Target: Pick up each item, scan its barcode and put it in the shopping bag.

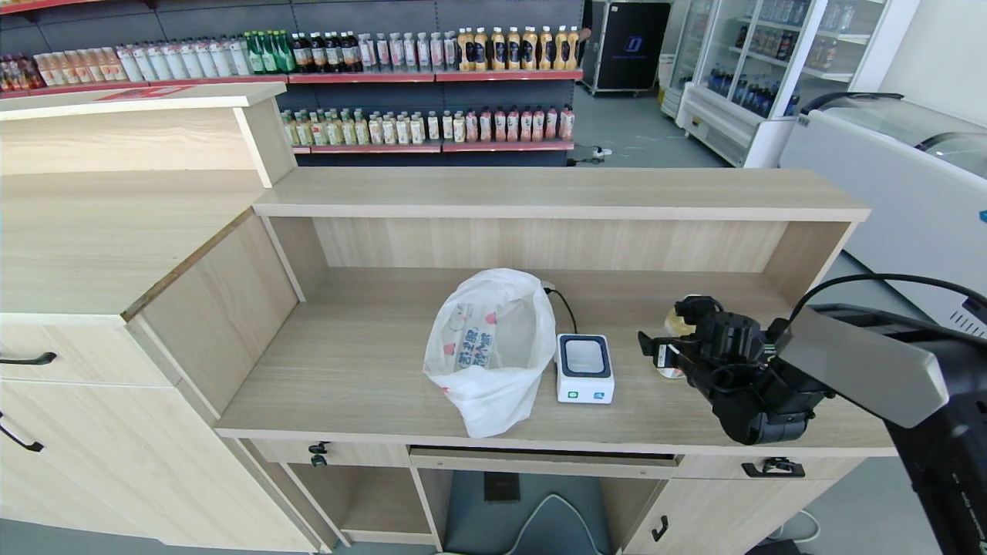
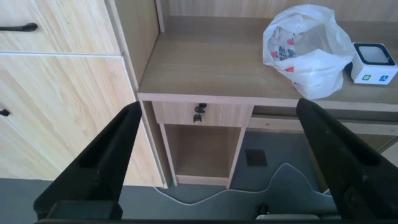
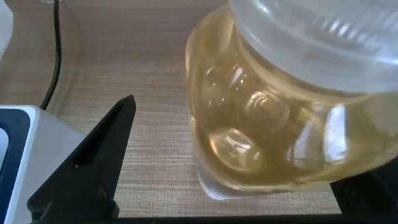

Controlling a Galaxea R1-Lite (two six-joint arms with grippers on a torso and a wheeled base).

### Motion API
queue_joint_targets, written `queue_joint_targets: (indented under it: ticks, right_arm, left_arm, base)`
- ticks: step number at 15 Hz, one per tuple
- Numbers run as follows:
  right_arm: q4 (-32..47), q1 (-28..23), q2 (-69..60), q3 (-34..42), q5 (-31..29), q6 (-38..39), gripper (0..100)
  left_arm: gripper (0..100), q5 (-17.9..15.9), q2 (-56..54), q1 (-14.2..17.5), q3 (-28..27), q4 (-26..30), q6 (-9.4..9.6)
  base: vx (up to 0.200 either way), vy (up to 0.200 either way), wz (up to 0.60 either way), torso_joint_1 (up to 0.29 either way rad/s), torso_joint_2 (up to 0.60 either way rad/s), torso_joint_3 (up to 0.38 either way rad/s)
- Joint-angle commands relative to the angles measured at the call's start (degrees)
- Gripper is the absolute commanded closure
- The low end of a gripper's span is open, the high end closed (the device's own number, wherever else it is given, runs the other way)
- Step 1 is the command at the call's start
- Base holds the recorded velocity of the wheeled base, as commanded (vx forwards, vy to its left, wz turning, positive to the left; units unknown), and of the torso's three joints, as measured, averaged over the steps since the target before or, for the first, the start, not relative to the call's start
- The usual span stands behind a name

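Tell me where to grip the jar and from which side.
Grip the jar on its round body, just under the lid, coming in level from the robot's side of the counter. It stands upright, the lid would likely stop slipping, and the scanner stands to its left.

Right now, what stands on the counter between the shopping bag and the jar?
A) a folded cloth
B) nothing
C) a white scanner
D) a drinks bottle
C: the white scanner stands right beside the shopping bag, with the jar of yellowish liquid on its other side.
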Motion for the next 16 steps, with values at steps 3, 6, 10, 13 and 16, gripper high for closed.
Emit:
queue_joint_targets:
  ticks: [3, 6, 10, 13, 16]
  right_arm:
    - [0.1, -1.2, 1.0, -1.1, 1.3, -0.4, 0]
    - [0.1, -1.9, 1.3, -1.8, 3.0, -0.5, 100]
    - [2.6, -3.6, 1.2, -2.9, 4.1, -3.6, 100]
    - [2.6, -4.2, 1.2, -3.0, 4.2, -5.5, 100]
    - [2.6, -5.4, 0.0, -3.4, 6.9, -6.0, 100]
  left_arm:
    - [0, 0.0, 0.0, 0.0, 0.0, 0.0, 0.0]
    - [0, 0.0, 0.0, 0.0, 0.0, 0.0, 0.0]
    - [0, 0.0, 0.0, 0.0, 0.0, 0.0, 0.0]
    - [0, 0.0, 0.0, 0.0, 0.0, 0.0, 0.0]
    - [0, 0.0, 0.0, 0.0, 0.0, 0.0, 0.0]
  base:
    - [0.0, 0.0, 0.0, 0.0, 0.0, 0.0]
    - [0.0, 0.0, 0.0, 0.0, 0.0, 0.0]
    - [0.0, 0.0, 0.0, 0.0, 0.0, 0.0]
    - [0.0, 0.0, 0.0, 0.0, 0.0, 0.0]
    - [0.0, 0.0, 0.0, 0.0, 0.0, 0.0]
